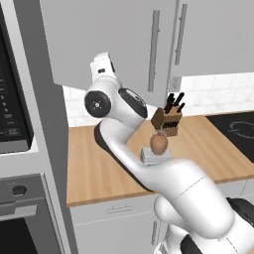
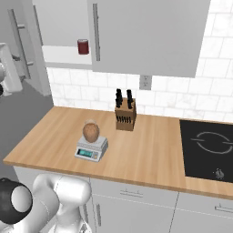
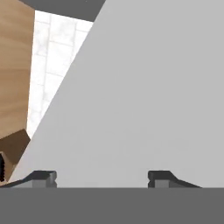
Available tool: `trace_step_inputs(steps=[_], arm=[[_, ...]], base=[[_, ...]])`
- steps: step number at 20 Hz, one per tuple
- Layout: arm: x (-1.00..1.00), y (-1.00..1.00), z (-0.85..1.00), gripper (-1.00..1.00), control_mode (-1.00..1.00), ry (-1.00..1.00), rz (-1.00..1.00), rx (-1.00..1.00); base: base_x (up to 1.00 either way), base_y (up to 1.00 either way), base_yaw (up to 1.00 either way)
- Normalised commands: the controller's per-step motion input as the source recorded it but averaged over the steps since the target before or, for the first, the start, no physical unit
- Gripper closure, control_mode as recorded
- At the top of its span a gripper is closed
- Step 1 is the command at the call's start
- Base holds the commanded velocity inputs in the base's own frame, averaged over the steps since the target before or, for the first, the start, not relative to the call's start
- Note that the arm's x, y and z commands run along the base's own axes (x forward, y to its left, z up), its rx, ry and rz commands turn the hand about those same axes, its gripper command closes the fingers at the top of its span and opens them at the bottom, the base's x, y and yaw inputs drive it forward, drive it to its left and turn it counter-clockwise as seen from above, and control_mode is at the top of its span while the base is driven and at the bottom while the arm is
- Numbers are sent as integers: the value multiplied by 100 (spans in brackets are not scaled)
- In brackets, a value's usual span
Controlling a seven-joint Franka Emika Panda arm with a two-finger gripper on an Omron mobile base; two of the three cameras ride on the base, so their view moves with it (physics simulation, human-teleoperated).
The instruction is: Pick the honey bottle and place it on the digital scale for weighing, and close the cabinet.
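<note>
The amber honey bottle (image 1: pixel 158 144) (image 2: pixel 91 131) stands upright on the small grey digital scale (image 1: pixel 156 157) (image 2: pixel 91 149) in the middle of the wooden counter. The left door (image 1: pixel 99 30) (image 2: pixel 34 54) of the upper cabinet is swung open, showing the white shelf (image 2: pixel 66 55). My hand (image 1: pixel 102 66) (image 2: pixel 10 68) is up against the outer face of that door, well away from the bottle. In the hand view the gripper (image 3: pixel 101 179) is open with nothing between its fingertips (image 3: pixel 43 178), and the flat grey door face (image 3: pixel 144 96) lies just ahead.
A dark red jar (image 2: pixel 83 46) sits on the cabinet shelf. A wooden knife block (image 1: pixel 167 119) (image 2: pixel 125 116) stands behind the scale. The black cooktop (image 2: pixel 207 148) lies at the right. The oven column (image 1: pixel 20 149) rises at the left. The right cabinet door (image 2: pixel 145 36) is closed.
</note>
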Motion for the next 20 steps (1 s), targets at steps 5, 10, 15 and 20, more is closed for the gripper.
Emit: trace_step_inputs(steps=[5, 10, 15, 20], arm=[[65, -34, 11, -100, -100, -12, -2, 0], [94, -43, 0, -100, -100, -9, 0, 0], [80, -43, 0, -100, -100, -1, 0, 1], [70, -23, 0, -100, -100, 0, 0, 0]], base=[[0, 0, 0], [0, 0, 0], [0, 0, 0], [0, 0, 0]])
